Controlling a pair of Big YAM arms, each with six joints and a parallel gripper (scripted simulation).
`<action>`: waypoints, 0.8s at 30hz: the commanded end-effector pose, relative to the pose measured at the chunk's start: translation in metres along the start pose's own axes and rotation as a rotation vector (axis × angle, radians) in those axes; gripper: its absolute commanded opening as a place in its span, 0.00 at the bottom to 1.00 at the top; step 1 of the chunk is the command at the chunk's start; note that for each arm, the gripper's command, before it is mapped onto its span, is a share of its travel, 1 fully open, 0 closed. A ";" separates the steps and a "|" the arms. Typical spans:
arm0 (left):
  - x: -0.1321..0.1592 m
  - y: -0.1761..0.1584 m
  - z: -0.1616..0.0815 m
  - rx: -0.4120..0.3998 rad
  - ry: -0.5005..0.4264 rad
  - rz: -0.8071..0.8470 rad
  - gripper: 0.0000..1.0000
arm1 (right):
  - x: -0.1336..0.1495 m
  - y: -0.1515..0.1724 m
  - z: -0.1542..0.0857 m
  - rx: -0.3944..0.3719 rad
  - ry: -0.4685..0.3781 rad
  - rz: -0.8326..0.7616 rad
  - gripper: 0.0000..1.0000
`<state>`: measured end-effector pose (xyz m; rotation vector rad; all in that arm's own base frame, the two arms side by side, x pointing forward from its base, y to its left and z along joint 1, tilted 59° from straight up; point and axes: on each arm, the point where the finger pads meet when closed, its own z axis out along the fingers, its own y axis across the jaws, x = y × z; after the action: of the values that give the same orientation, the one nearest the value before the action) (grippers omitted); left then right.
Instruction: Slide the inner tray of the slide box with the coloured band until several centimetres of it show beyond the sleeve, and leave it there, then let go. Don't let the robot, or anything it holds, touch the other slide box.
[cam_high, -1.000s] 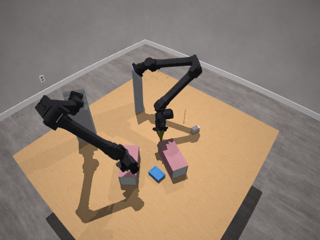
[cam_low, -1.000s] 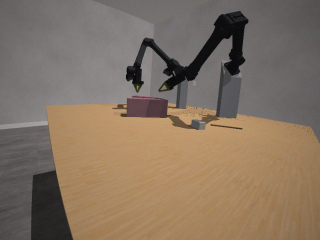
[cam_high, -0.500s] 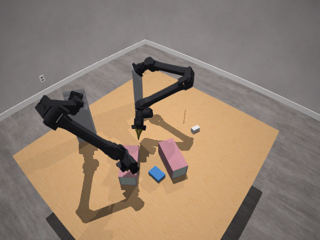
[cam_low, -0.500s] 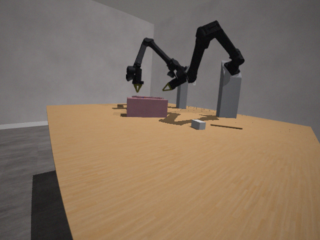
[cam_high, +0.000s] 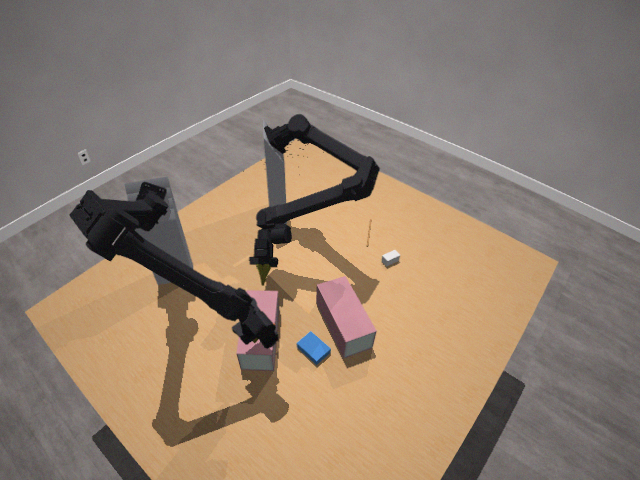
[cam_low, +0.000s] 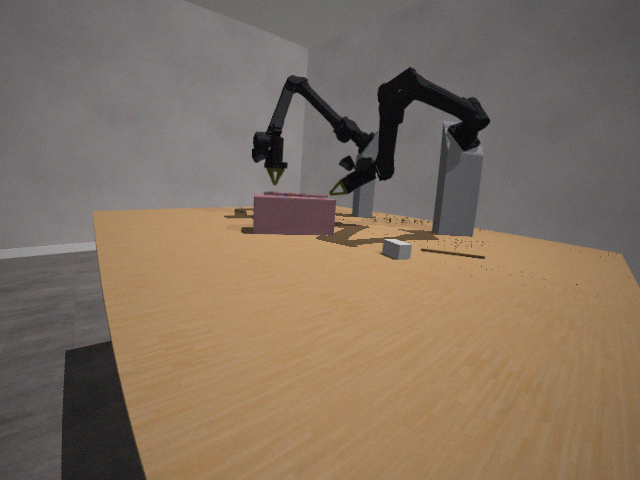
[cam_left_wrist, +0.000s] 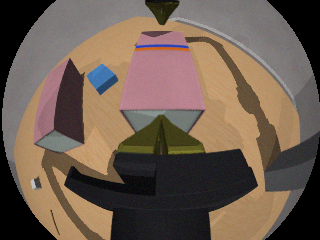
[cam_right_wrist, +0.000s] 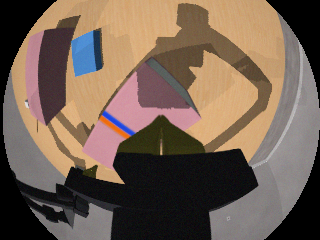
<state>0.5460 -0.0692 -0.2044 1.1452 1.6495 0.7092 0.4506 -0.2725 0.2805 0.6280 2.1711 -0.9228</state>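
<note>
The pink cardboard-like slide box with the blue-orange band is lying nearer the left corner of the table in the top view, its tray showing no extension. Left pincer and right pincer are standing closed, gripping nothing. Sliding and release are remaining.

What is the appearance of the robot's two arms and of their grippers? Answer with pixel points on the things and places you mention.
Both arms are black, with chunky joints joined by straight links; no cable or marking is visible. The left gripper (cam_high: 263, 283) (cam_low: 331, 194) (cam_left_wrist: 161, 119) and right gripper (cam_low: 275, 183) (cam_right_wrist: 161, 119) look alike: black body, dark olive-yellow tapered fingers, framed like open triangles.
</note>
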 end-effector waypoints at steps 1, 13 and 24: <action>-0.002 0.006 0.008 -0.002 -0.019 0.026 0.00 | -0.017 0.007 -0.014 -0.018 -0.036 0.002 0.00; 0.064 -0.007 0.025 0.016 -0.002 0.023 0.00 | -0.017 0.007 -0.014 -0.018 -0.036 0.002 0.00; 0.088 -0.014 0.019 0.034 0.022 -0.020 0.00 | -0.017 0.007 -0.014 -0.018 -0.036 0.002 0.00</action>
<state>0.5684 -0.0084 -0.2407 1.1474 1.6315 0.6998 0.4506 -0.2725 0.2805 0.6280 2.1711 -0.9228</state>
